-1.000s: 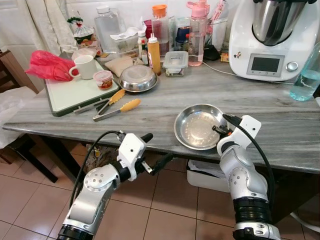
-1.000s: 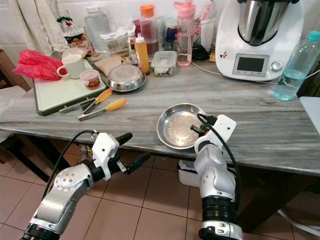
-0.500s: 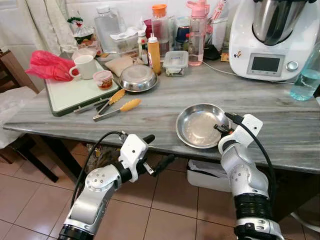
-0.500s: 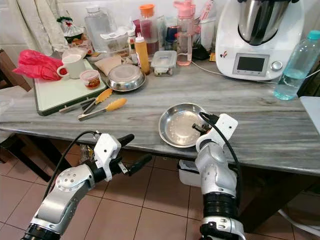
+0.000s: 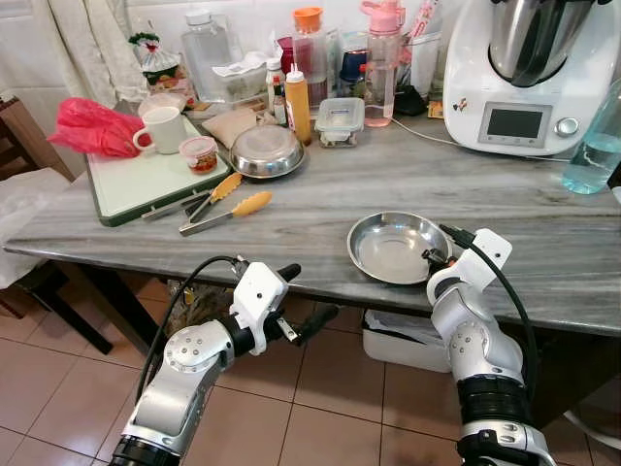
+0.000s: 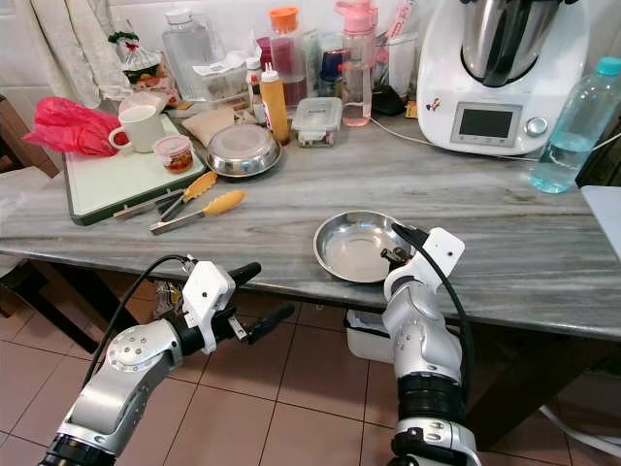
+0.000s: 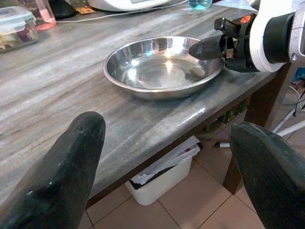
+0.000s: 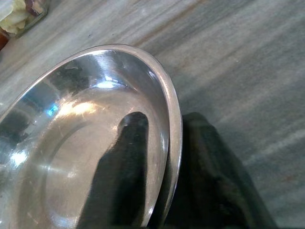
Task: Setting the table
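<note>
Right wrist view gives the grip detail that the head views lack: the right gripper (image 8: 164, 186) pinches the rim of the steel plate (image 8: 90, 133), one black finger inside the dish and the other outside against the grey marble table (image 8: 248, 71). In the left eye view the plate (image 5: 396, 247) lies flat near the table's front edge, well apart from the tongs (image 5: 225, 206), the green cutting board (image 5: 146, 180) and the white kitchen machine (image 5: 532, 73). The left gripper (image 5: 301, 296) hovers a little above table height at the front edge, fingers spread and holding nothing; the left wrist view looks between them toward the plate.
</note>
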Tool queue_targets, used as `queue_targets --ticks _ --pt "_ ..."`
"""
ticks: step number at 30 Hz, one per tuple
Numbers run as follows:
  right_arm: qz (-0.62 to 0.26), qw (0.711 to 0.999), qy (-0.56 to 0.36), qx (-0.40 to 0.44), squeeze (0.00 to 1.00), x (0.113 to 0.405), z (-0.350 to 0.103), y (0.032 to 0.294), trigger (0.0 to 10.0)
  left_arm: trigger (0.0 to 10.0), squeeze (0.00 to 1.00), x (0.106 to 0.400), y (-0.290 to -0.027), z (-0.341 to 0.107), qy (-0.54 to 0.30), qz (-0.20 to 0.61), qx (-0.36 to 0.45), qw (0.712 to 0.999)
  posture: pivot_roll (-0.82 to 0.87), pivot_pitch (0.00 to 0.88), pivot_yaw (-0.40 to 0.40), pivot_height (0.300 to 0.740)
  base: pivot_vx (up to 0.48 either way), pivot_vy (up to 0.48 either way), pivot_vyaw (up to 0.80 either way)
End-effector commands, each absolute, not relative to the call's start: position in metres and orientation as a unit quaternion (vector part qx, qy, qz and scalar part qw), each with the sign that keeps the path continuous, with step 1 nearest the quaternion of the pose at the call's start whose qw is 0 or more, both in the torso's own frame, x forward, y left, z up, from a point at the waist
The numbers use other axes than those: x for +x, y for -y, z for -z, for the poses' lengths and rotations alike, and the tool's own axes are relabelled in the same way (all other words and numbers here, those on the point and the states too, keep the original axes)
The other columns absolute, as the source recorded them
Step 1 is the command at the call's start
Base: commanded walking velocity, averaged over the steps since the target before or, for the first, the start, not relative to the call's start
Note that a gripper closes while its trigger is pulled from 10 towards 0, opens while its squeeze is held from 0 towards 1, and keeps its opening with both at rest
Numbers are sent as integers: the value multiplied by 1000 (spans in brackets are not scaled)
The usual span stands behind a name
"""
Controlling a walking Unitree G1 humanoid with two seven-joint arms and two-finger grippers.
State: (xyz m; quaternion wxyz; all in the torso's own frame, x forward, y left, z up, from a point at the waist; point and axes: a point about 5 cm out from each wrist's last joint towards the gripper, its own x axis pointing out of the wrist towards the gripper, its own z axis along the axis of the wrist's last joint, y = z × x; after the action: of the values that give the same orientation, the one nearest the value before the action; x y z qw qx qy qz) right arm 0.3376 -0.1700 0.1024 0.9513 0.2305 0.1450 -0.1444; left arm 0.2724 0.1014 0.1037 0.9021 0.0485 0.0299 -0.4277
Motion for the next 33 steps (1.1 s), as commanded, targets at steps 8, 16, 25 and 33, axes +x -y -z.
queue_targets --ticks 8,16,25,33 --pt "109 956 -143 231 1000 342 -104 155 10000 10000 0 274 -102 -102 -37 430 58 900 -63 0 99 740 0 0 0" --pt "108 953 -149 239 1000 345 -103 152 10000 10000 0 275 -102 -103 -37 428 58 901 -59 0 99 740 0 0 0" --pt "91 953 -151 247 1000 351 -104 143 10000 10000 0 275 -102 -102 -37 427 59 902 -54 0 99 740 0 0 0" --pt "67 957 -141 244 1000 348 -105 141 10000 10000 0 276 -101 -102 -36 426 58 902 -60 0 97 740 0 0 0"
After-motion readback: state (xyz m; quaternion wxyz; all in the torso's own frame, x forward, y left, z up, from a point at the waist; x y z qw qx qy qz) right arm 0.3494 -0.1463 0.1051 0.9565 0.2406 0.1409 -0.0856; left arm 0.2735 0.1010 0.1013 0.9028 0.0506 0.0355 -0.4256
